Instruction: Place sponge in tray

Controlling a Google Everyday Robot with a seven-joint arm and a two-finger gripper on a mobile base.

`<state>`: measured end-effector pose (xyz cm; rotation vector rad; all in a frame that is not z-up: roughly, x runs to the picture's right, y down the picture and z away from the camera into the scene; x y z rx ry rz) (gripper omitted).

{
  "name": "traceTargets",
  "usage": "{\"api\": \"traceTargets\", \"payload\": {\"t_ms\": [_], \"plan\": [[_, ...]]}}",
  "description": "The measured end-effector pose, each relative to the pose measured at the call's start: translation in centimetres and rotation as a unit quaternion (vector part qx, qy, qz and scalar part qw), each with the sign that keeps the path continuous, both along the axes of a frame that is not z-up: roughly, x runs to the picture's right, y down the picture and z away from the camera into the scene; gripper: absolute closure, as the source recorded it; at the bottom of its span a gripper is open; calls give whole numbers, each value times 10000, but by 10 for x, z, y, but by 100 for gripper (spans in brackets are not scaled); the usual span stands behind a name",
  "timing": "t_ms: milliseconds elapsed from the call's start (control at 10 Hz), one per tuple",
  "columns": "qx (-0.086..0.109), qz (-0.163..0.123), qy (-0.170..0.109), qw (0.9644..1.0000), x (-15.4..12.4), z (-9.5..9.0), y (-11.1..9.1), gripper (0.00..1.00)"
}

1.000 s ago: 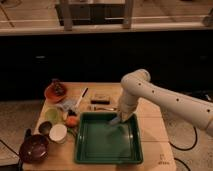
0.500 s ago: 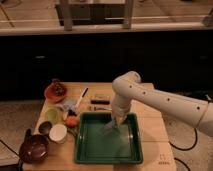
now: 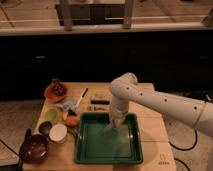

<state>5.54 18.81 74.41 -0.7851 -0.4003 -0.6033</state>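
The dark-green tray [image 3: 83, 150] lies at the front middle of the wooden table. My gripper [image 3: 116, 123] hangs from the white arm, which reaches in from the right, and it points down over the tray's far middle part, some way above the floor. A small pale blue-grey patch at the gripper's tip looks like the sponge [image 3: 110, 128]. I cannot tell whether it is held or lying on the tray floor.
Left of the tray stand a dark maroon bowl [image 3: 34, 147], a white cup [image 3: 58, 132], a green bowl [image 3: 52, 116] and an orange item [image 3: 72, 121]. An orange-red bowl [image 3: 55, 91] sits far left. A small dark block [image 3: 100, 101] and a utensil [image 3: 81, 97] lie behind the tray.
The arm has swung left and the gripper has moved from the tray's far right side toward its middle, staying over the tray.
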Motion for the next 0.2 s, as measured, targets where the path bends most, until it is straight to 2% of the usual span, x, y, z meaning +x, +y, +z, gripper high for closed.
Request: {"api": "traceTargets", "payload": {"t_ms": [200], "plan": [[-11, -82, -71, 9999, -4, 0, 3, 99]]}}
